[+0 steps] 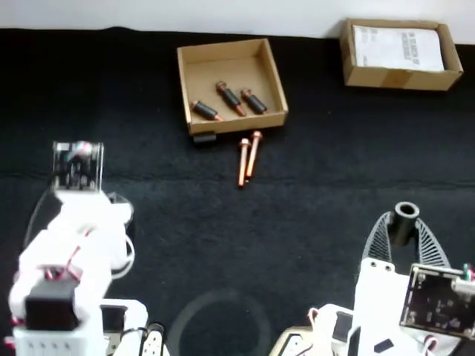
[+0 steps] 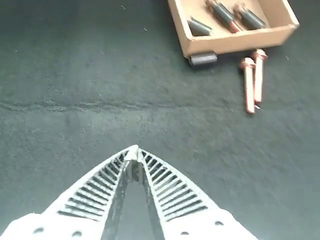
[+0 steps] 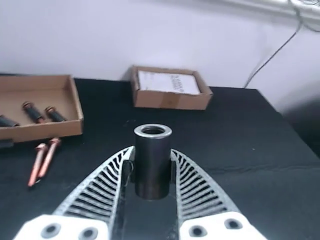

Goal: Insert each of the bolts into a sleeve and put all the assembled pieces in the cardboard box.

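Where the high view looks down, three assembled pieces (image 1: 231, 97) lie in the cardboard box (image 1: 237, 122), with two bolts (image 1: 243, 163) on the counter (image 1: 334, 148) just in front. Left wrist view: left gripper (image 2: 134, 150) closed, tips touching. Right wrist view: right gripper (image 3: 152, 151) clamps an upright sleeve (image 3: 152, 165).

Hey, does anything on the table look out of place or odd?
One short dark metal sleeve lies on its side outside the open cardboard box, right by its front wall, apart from the two copper bolts. Nothing looks spilled or damaged.
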Action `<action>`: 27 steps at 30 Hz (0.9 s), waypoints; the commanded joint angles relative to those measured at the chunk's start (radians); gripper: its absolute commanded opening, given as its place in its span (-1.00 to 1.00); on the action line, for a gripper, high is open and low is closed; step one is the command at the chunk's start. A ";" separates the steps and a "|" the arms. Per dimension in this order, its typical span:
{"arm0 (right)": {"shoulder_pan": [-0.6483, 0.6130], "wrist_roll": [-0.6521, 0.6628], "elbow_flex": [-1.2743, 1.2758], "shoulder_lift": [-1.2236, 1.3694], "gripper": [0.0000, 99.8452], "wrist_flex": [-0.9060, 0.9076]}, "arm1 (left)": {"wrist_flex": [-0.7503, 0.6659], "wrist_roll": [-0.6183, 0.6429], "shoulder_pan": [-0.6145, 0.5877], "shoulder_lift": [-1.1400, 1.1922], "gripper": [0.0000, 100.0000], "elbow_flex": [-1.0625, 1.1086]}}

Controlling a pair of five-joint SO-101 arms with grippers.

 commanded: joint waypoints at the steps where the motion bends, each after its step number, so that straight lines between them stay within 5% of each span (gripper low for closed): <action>1: 0.090 0.009 0.101 -0.073 -0.99 -0.094 | 0.084 -0.005 0.077 0.229 -0.97 -0.274; 9: 0.277 0.014 0.386 -0.245 -0.99 -0.291 | 0.235 0.003 0.311 0.561 -0.97 -0.582; 14: 0.429 0.014 0.570 -0.326 -0.99 -0.421 | 0.272 0.140 0.415 0.786 -0.97 -0.716; 27: 0.759 0.015 0.862 -0.323 -0.99 -0.779 | 0.265 0.186 0.527 1.386 -0.97 -1.161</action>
